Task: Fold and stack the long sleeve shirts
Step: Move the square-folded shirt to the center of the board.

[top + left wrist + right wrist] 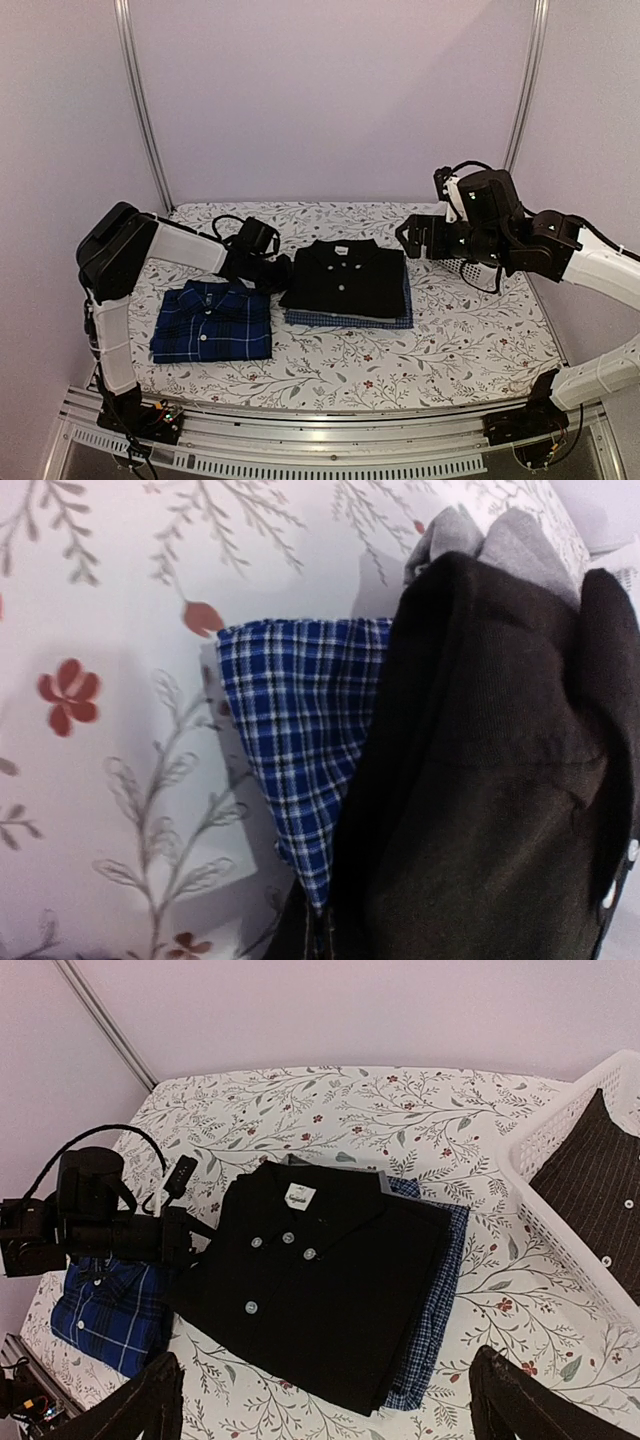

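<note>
The dark blue plaid shirt point(212, 322) lies folded at the left of the table. The black shirt point(345, 278) with white buttons lies folded on top of the fine blue check shirt point(403, 316) in the middle. My left gripper point(272, 270) is low between the plaid shirt and the stack. In the left wrist view a corner of plaid cloth point(300, 740) tapers into its closed jaws point(320, 942), with the black shirt point(500, 780) right beside it. My right gripper point(420, 236) hangs open and empty above the stack's right side point(325, 1365).
A white lattice basket point(545, 1175) stands at the right and holds a dark pinstriped garment point(595, 1185). The floral tablecloth point(450, 350) covers the table. Metal frame posts stand at the back corners.
</note>
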{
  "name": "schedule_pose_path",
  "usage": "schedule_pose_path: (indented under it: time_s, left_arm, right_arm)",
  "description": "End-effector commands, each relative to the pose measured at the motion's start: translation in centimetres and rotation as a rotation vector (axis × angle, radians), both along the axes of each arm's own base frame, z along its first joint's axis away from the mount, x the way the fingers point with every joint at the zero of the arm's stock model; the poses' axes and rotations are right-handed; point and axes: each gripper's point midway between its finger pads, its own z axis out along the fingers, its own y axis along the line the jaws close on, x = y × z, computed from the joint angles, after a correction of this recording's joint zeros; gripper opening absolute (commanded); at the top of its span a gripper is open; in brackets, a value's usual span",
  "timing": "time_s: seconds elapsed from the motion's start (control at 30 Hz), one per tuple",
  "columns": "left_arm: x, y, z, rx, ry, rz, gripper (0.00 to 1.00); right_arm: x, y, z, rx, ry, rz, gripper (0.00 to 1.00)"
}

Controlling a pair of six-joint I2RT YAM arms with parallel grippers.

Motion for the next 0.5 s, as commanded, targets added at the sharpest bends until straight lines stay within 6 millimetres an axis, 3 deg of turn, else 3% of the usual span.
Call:
schedule_pose_path:
  time_s: [0.0, 0.33, 0.47]
  left_arm:
    - [0.9, 4.3, 0.0, 0.085, 0.000, 0.007, 0.00]
    - [1.2, 6.4, 0.6, 0.104, 0.014, 0.012, 0.00]
    - [1.6, 5.8, 1.8, 0.071, -0.015, -0.021, 0.04]
  right_arm:
    - [1.0, 1.0, 0.6, 0.019, -0.015, 0.001, 0.98]
    - [1.8, 3.6, -2.0, 0.006, 0.040, 0.056, 0.98]
    - [1.8, 4.9, -2.7, 0.024, 0.064, 0.099, 0.98]
